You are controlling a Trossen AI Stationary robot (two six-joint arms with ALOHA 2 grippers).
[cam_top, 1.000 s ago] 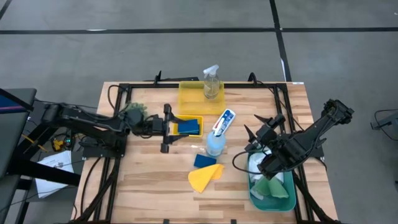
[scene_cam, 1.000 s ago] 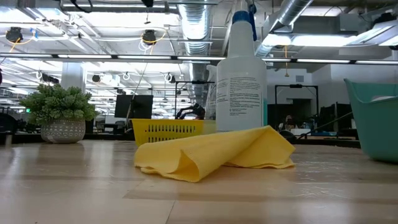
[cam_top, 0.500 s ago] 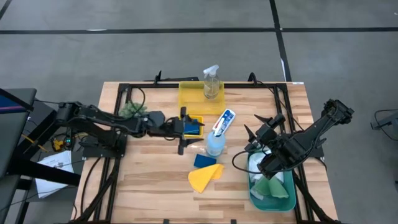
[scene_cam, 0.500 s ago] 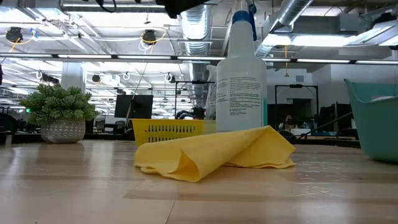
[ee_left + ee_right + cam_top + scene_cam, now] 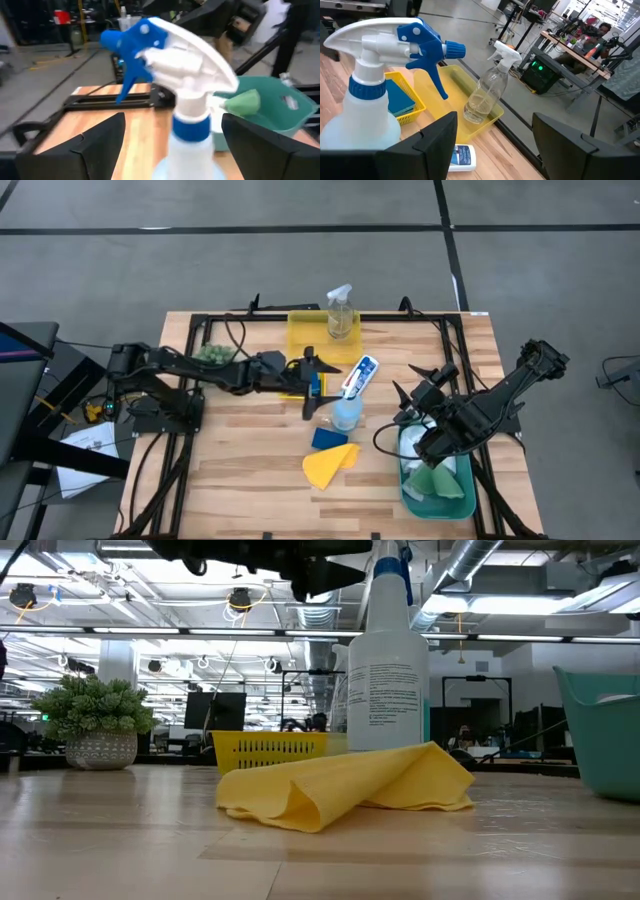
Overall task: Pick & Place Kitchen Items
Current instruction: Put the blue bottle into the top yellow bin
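Left end effector (image 5: 318, 377) spread wide, reaching at blue-white spray bottle (image 5: 346, 410) standing mid-desk (image 5: 240, 470) beside blue sponge (image 5: 327, 438) and yellow cloth (image 5: 330, 464), not gripping it; right end effector (image 5: 402, 406) spread, empty, near teal bin (image 5: 440, 505).

The blue-white spray bottle (image 5: 192, 100) is blurred and cut off below its collar in the left wrist view; its trigger top is cropped in the low view.

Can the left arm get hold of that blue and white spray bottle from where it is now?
Not yet; it must first move farther forward. The left hand is open and beside the spray bottle, whose neck is still just ahead of its fingertips, with nothing in between.
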